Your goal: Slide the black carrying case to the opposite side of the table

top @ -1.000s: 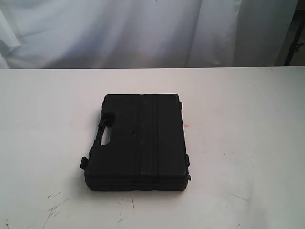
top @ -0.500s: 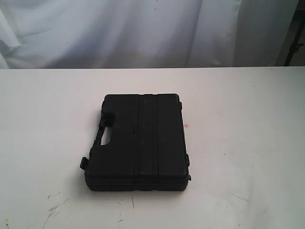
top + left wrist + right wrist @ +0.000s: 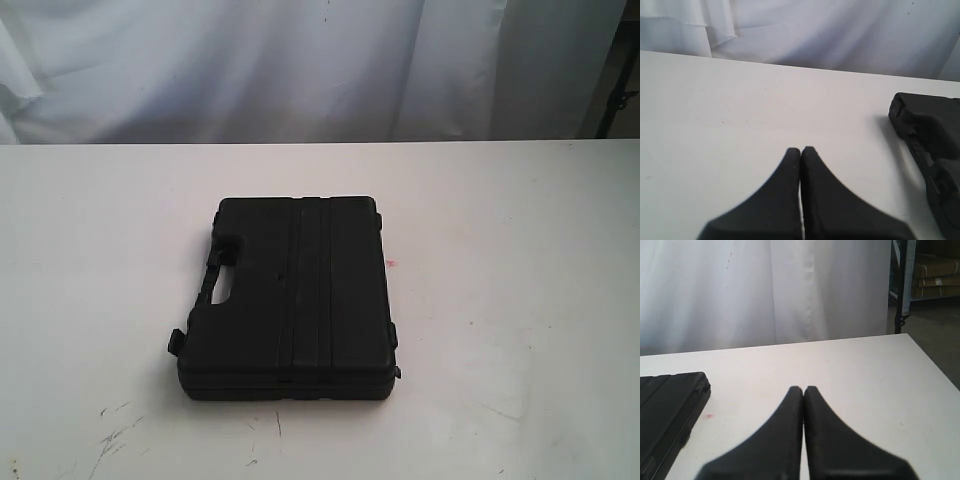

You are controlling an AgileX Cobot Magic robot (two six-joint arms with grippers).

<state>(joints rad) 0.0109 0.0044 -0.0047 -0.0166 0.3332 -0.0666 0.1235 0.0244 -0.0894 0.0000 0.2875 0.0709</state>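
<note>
The left claw (image 3: 800,150) points across the white table (image 3: 500,200) with its fingers pressed together, holding nothing. The right claw (image 3: 803,389) is closed and empty too. The black case (image 3: 290,300) lies flat between the claws, touching neither. A red spot (image 3: 391,264) sits beside the case on the right claw's side. A white curtain (image 3: 300,60) hangs beyond the table.

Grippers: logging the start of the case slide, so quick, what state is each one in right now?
Left gripper: closed, holding nothing, clear of the black carrying case.
Right gripper: closed, holding nothing.
</note>
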